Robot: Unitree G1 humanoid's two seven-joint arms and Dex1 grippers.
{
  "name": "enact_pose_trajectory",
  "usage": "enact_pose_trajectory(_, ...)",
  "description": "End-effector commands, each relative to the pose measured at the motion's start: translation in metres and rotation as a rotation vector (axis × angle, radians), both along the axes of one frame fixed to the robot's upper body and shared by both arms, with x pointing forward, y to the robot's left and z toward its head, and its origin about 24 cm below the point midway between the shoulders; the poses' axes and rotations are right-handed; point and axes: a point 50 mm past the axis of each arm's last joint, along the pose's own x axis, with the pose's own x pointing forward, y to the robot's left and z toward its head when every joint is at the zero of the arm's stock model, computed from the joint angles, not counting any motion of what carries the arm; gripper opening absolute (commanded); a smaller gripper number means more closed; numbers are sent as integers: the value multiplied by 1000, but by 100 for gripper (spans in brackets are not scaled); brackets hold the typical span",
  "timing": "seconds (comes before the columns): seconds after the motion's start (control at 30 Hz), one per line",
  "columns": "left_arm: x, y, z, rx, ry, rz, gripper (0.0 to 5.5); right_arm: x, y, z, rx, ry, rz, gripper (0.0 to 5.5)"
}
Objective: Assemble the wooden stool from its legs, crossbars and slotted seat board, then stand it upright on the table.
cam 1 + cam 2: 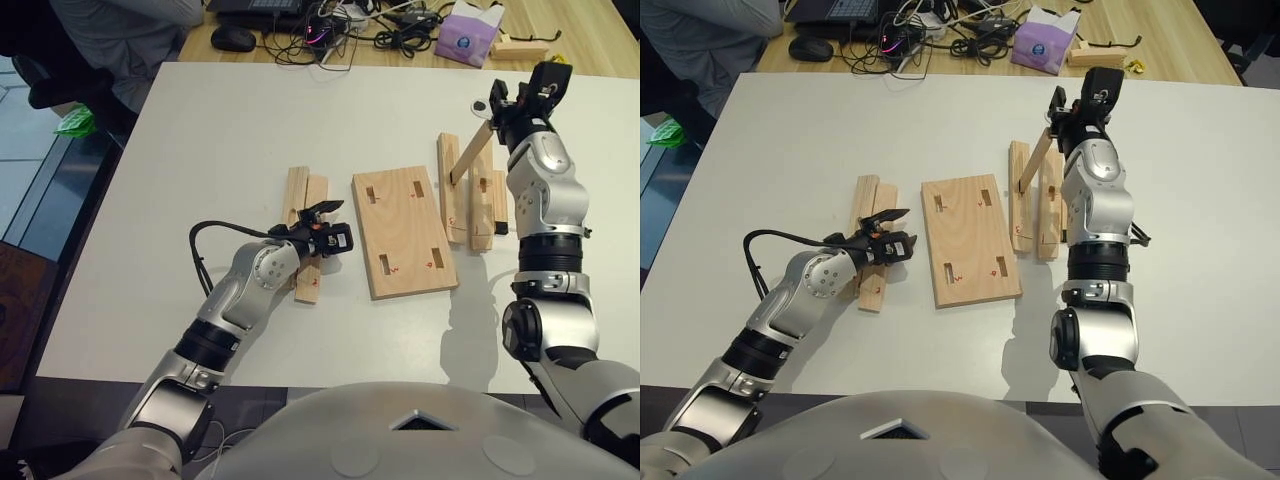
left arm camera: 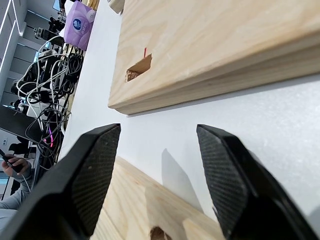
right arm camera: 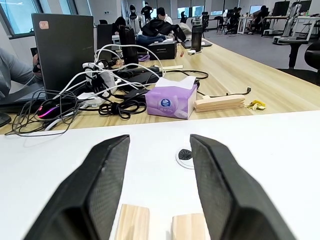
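Left eye view is showing the left pincer (image 1: 325, 207) gaping empty over legs (image 1: 297, 185) at nine o'clock of the seat board (image 1: 400, 225); the right pincer (image 1: 497, 102) is gripping nothing. Stiff, light wood is probably wanting a mid-length grip.

We read some digits here. Red marks (image 2: 145, 52) beside the slots of the seat board (image 1: 405, 235) are small digits, a 3 and a 4 among them.

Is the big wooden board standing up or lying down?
Lying down: the pale slotted wooden board rests flat on the white table.
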Motion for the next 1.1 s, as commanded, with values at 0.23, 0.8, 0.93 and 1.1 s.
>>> enact_pose_trajectory(0.23,-1,4,-4,13,15,16,281,-52,33,122,171,-648,205,223)
enact_pose_trajectory(0.8,-8,14,-10,34,47,31,281,-122,9,-41,-348,37,156,223)
enact_pose_trajectory(0.93,-5,14,-9,43,42,23,281,-110,3,-57,-324,108,40,223)
enact_pose_trajectory(1.1,-1,21,-7,59,33,33,281,-87,5,-62,-265,129,32,223)
